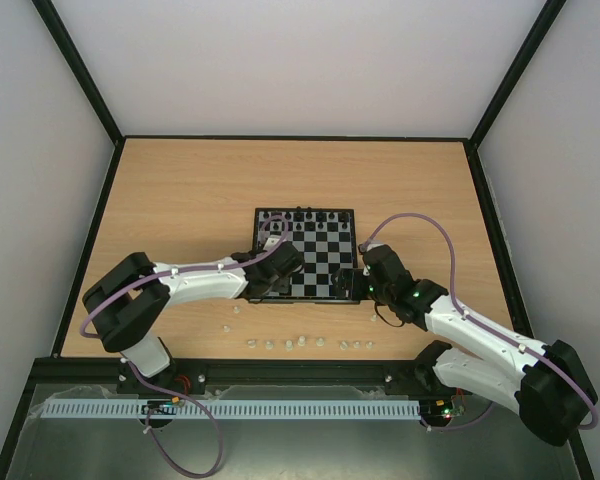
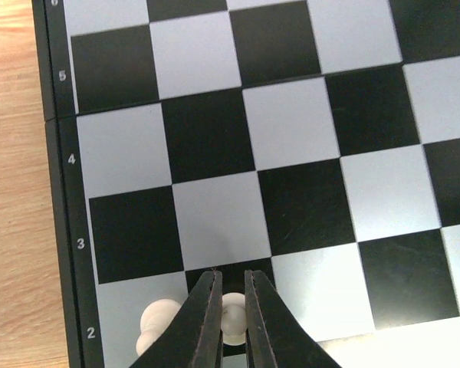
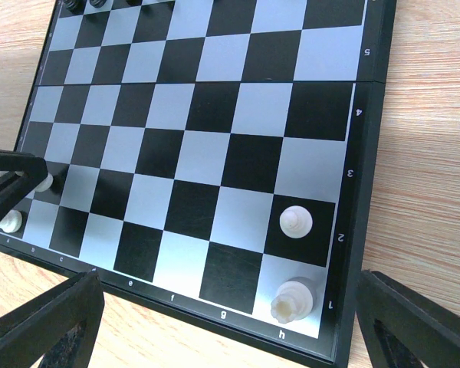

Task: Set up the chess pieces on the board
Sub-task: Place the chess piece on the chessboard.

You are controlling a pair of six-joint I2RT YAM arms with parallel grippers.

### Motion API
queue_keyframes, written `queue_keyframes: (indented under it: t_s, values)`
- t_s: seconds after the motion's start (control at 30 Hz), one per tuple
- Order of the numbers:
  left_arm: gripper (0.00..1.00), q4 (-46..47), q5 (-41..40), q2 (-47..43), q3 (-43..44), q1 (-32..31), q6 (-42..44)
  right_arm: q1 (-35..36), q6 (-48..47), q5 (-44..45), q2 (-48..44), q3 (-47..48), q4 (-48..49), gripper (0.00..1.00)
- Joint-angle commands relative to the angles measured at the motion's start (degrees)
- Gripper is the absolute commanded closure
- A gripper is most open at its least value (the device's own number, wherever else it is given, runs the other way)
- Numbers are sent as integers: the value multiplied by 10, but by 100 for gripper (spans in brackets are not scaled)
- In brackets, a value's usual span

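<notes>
A wooden surface (image 1: 180, 190) between pale walls carries the board (image 1: 325, 258) at mid-frame in the top view. At the bottom edge of its wrist view, the left gripper (image 2: 231, 282) has its jaws pinching a white piece (image 2: 231, 320) at the row marked 2, another piece (image 2: 157, 322) just beside. The right gripper (image 3: 230, 280) hangs at the board's lower right corner, jaws spread wide, near two pieces (image 3: 295, 222). Loose pieces (image 1: 300, 343) line the surface below the board.

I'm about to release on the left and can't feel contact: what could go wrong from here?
1. The left gripper is shut on a white piece that sits close beside its neighbour. Opening the jaws may knock that neighbour over.
2. The right gripper hangs open near the corner piece on the board. A careless move could topple it.
</notes>
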Motion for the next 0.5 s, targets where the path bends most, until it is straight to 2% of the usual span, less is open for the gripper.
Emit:
queue_keyframes:
  t_s: [0.0, 0.47]
  values:
    - [97, 10, 4, -7, -17, 3, -6, -3, -4, 6, -5, -8, -7, 10]
    - [92, 20, 13, 0, -21, 3, -5, -2, -4, 5, -4, -8, -6, 10]
